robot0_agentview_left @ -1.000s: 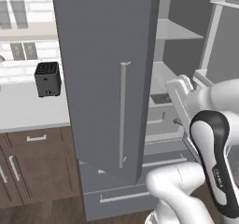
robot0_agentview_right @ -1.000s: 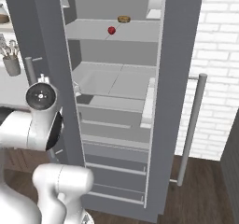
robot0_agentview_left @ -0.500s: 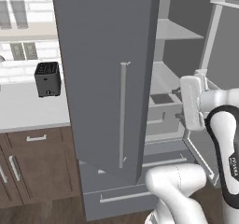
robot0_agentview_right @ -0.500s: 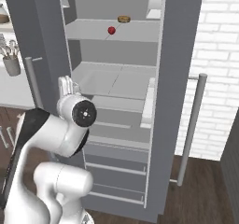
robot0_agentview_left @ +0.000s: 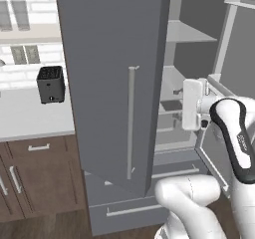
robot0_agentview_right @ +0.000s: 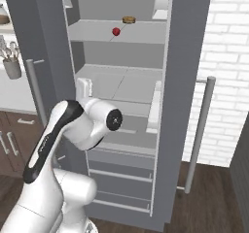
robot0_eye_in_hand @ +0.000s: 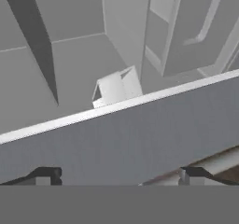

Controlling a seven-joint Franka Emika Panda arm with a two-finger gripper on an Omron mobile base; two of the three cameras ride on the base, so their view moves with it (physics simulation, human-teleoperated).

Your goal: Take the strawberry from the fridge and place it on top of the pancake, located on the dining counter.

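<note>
Gripper (robot0_eye_in_hand: 119, 175) first: its two dark fingertips (robot0_eye_in_hand: 44, 175) are seen far apart at the bottom of the hand view, with nothing between them, so the jaws are spread wide and nothing is held. Just ahead of the tips a grey panel edge of the fridge (robot0_agentview_right: 192, 57) is crossed, and beyond it pale shelves and a small white bin (robot0_eye_in_hand: 114, 88) are seen inside the compartment.

In the right base view the hand is carried at about the height of the middle shelf, in front of the open fridge interior and towards its left side. The strawberry (robot0_agentview_right: 116, 31) is found well above the gripper and a little to its right, on the upper shelf (robot0_agentview_right: 97, 30) and well back inside the fridge. Just beyond and to the right of it, on the same shelf, a flat round brown food item (robot0_agentview_right: 128, 20) is set (near the fruit, but apart from it).

The coming move is judged to turn on that upward offset: the hand would have to be raised to the upper shelf level and then carried inward. The fruit is tiny and rounded, so no long axis is offered for the jaws to be aligned with. The pancake and dining counter are left for later.
</note>
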